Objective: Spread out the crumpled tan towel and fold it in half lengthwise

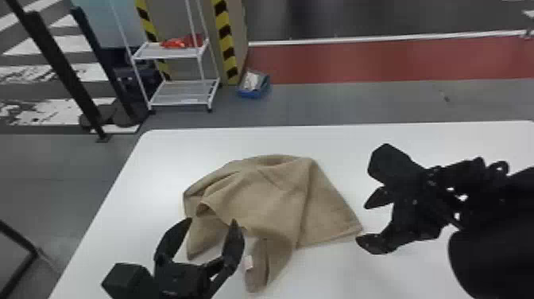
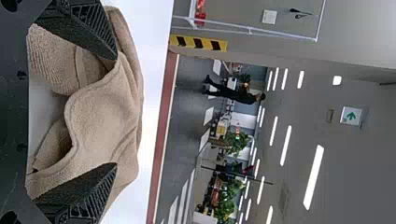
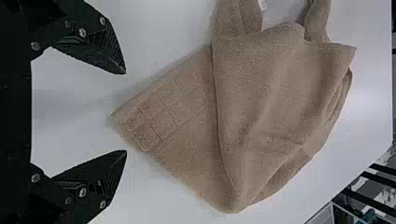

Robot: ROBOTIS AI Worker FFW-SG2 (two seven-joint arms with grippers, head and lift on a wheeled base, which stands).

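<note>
Head view. Tan towel [image 1: 270,191] crumpled on white table [image 1: 131,191], between the two grippers. Left gripper [image 1: 212,221] wide, tips at the towel's near folds; right gripper [image 1: 363,222] also wide, its tips just beside a pointed corner [image 1: 355,230]. Step, as I judge it: get a hold at each side, then open the cloth out. Best to pinch single edges, not bunched layers, and draw the grippers apart evenly. Towel looks domed beyond the left fingers, with a small white label [image 1: 248,262] on the flap just beside them.

Left wrist view. Fingers well apart, loose folds between and beyond them. Before closing, I'd line the tips up on the wavy hem [image 2: 69,112]; a shut over the whole bunch would likely trap several layers and drag the heap. Pile is soft, hollows open under the hem.

Right wrist view. Fingers wide, nothing between the tips; the corner points at the gap. A low, slow approach should let one finger get under without pushing the corner back. Checked woven band [image 3: 159,116] runs by the corner; a larger fold overlaps it farther from the fingers.
</note>
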